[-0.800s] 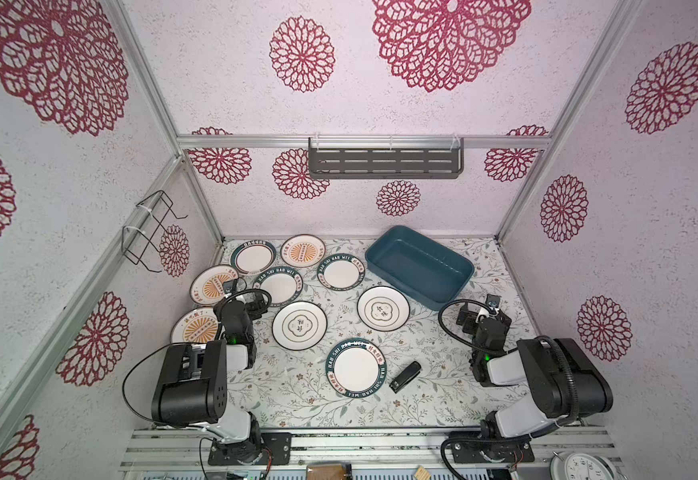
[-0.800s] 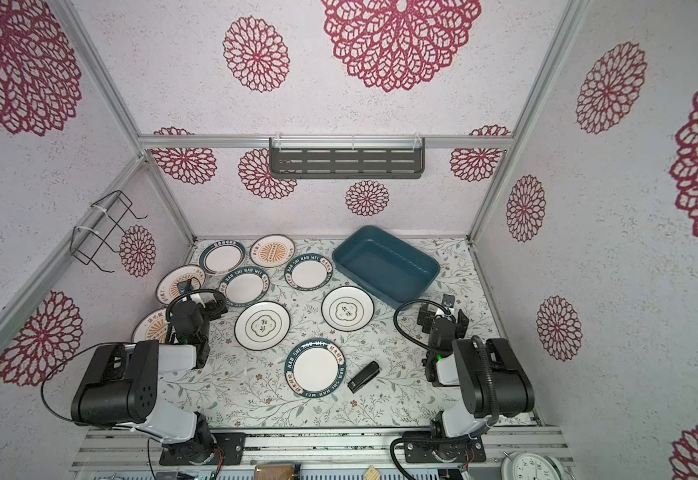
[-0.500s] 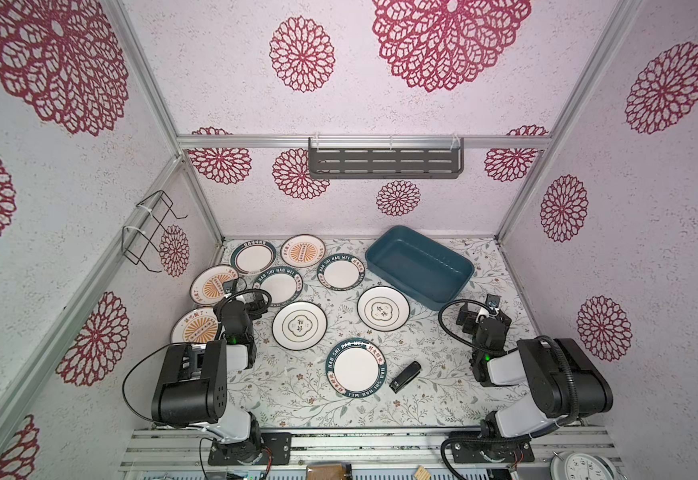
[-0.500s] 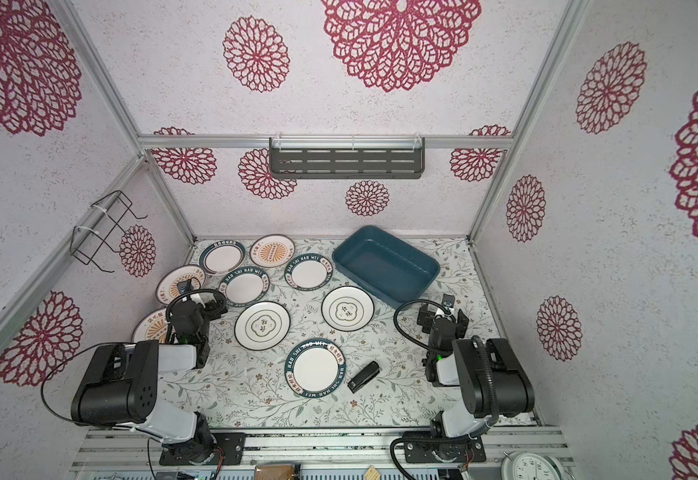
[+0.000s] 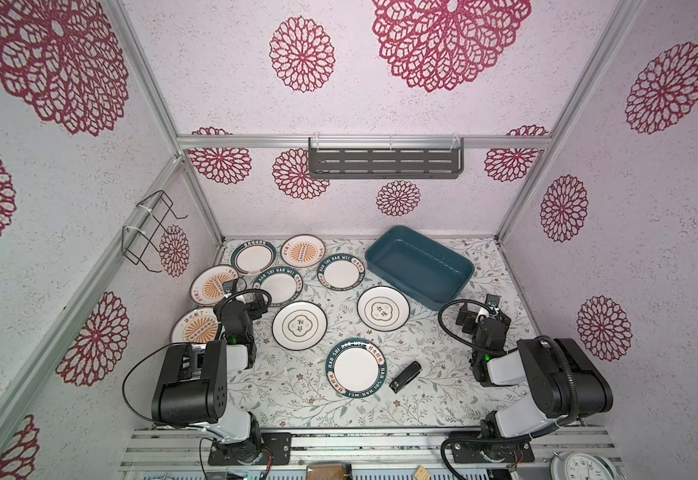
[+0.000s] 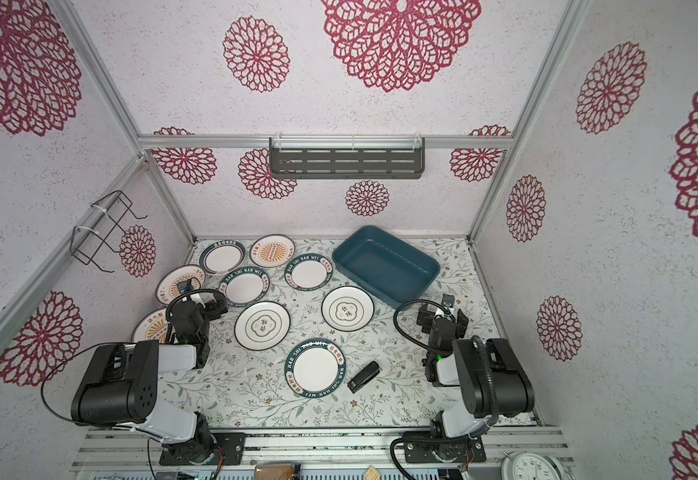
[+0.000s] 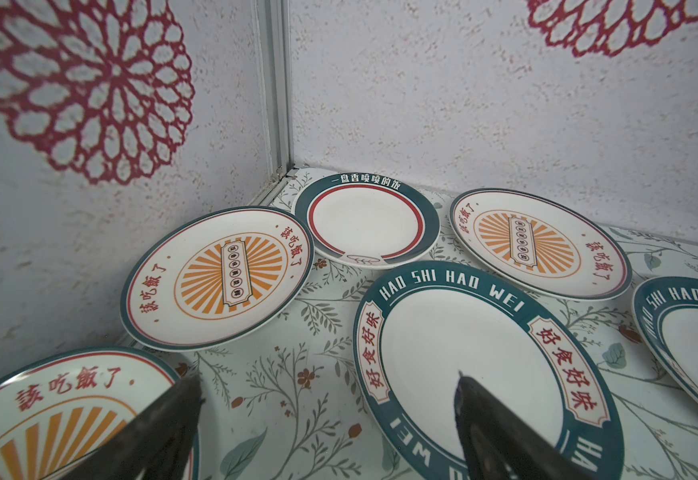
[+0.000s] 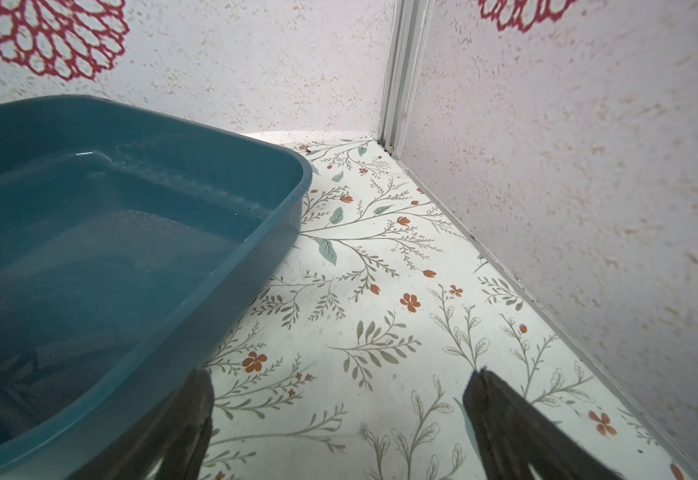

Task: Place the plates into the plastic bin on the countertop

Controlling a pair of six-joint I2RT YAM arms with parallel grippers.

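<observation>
Several round white plates lie flat on the countertop (image 5: pixel 297 399). Among them are a teal-rimmed one (image 5: pixel 355 368) at the front, a thin-ringed one (image 5: pixel 383 308) beside the plastic bin and sunburst ones (image 5: pixel 213 284) on the left. The teal plastic bin (image 5: pixel 417 270) stands empty at the back right, seen also as the bin (image 6: pixel 384 266) and the bin (image 8: pixel 89 232). My left gripper (image 7: pixel 327 378) is open and empty over the gap between a sunburst plate (image 7: pixel 48 415) and a teal-rimmed plate (image 7: pixel 463 340). My right gripper (image 8: pixel 339 376) is open and empty just off the bin's near corner.
A small black stapler-like object (image 5: pixel 405 376) lies right of the front plate. A grey slotted shelf (image 5: pixel 384 162) hangs on the back wall and a wire rack (image 5: pixel 152 232) on the left wall. Walls close in on three sides.
</observation>
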